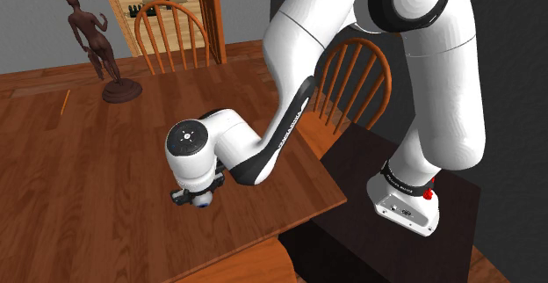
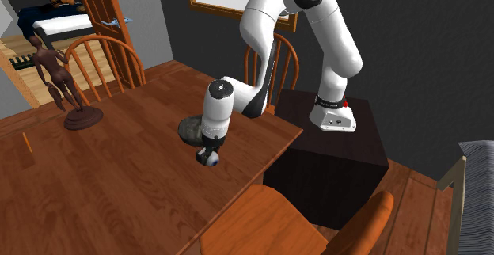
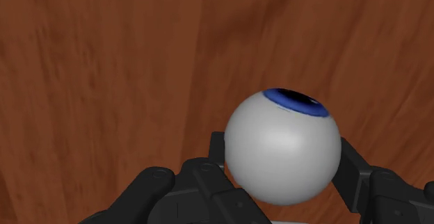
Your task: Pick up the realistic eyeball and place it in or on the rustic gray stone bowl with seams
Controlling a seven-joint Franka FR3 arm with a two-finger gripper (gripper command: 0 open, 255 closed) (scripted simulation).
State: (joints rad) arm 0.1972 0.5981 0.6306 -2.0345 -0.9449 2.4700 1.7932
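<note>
Eyeball [image 3: 282, 142] sits in the pincer [image 3: 282, 156], apparently clasped both sides.

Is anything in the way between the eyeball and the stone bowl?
Nothing visible is. The gripper is shut on the eyeball, and the dark gray bowl sits close by on the wooden table, partly hidden behind the white arm. Only bare tabletop lies between them.

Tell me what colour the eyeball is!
The eyeball is pale grey with a blue, dark-centred iris. It shows best in the wrist view.
</note>
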